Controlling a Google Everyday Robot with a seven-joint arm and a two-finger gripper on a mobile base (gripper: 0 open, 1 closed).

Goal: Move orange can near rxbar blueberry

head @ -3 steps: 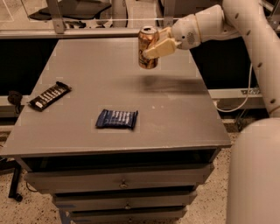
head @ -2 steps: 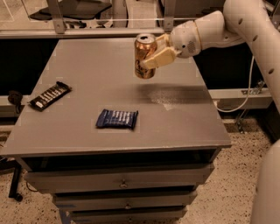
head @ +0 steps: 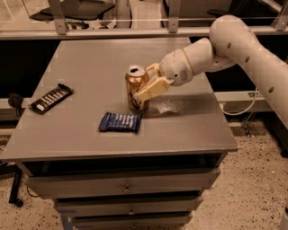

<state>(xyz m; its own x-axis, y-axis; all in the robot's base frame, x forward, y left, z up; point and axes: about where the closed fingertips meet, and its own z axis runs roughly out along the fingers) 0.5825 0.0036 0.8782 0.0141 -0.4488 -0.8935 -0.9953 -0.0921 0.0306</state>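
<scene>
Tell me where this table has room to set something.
Free: back half of the grey table, behind the orange-brown cylindrical can, and the front right corner. Crowded: centre front, where the gripper grips that can behind the dark blue wrapped bar.

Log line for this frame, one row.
gripper: over table centre, shut on orange can | can: upright, just behind rxbar blueberry | table contact: cannot tell | black bar: left edge

Grey bench (head: 90,67), drawers (head: 123,186) under its front edge, speckled floor (head: 252,188) off its front right corner, metal rail (head: 112,32) and office chair (head: 76,9) beyond its far edge, gripper (head: 145,85) above its centre.
</scene>
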